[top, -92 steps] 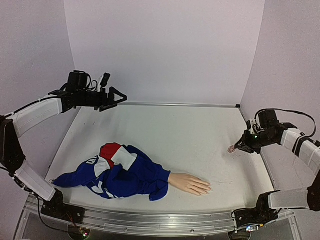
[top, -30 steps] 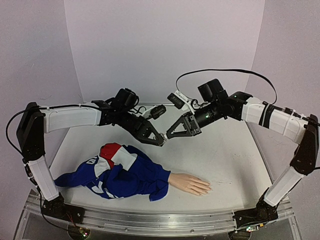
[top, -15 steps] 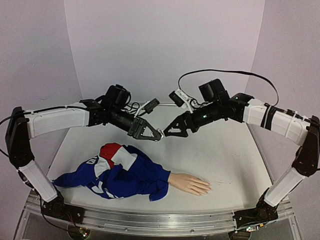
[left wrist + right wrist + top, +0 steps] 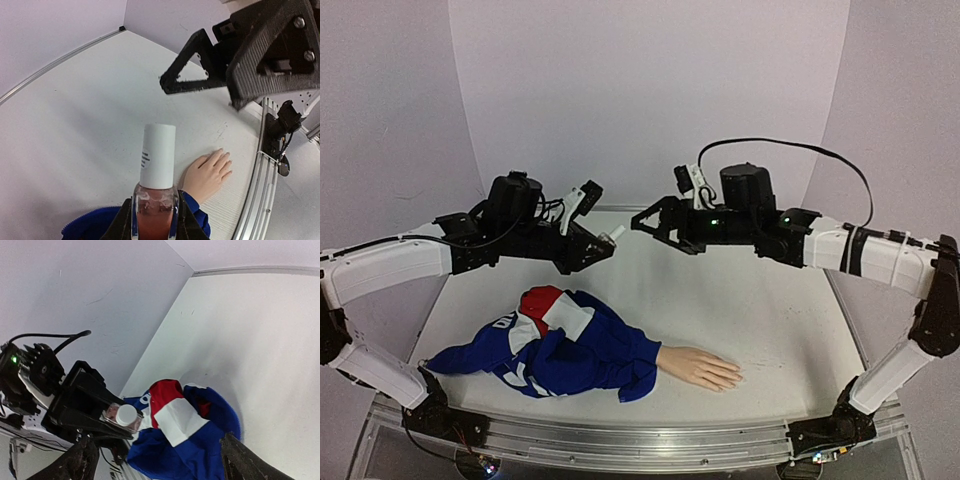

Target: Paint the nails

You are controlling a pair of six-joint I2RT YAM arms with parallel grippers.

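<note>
A beige mannequin hand (image 4: 700, 368) lies palm down at the front of the table, its arm in a blue, red and white sleeve (image 4: 570, 350). The nails (image 4: 225, 161) show as tiny pale fingertips. My left gripper (image 4: 602, 245) hovers above the sleeve, shut on a pinkish polish bottle (image 4: 154, 205). The bottle's white cap (image 4: 157, 155) is on and points toward the right arm. My right gripper (image 4: 650, 222) hangs open a short way right of the cap, with nothing between its fingers (image 4: 82, 462). In the right wrist view the held bottle (image 4: 125, 416) sits ahead of the gap between the jaws, left of its centre.
The crumpled sleeve (image 4: 200, 440) covers the table's front left. An aluminium rail (image 4: 620, 440) runs along the near edge, also seen in the left wrist view as a rail (image 4: 260, 190) beside the hand. Lilac walls close in the back and both sides.
The two grippers met tip to tip over mid-table. Since then the right gripper has opened and drawn back upward, and the left arm has pulled back left, keeping the bottle.
</note>
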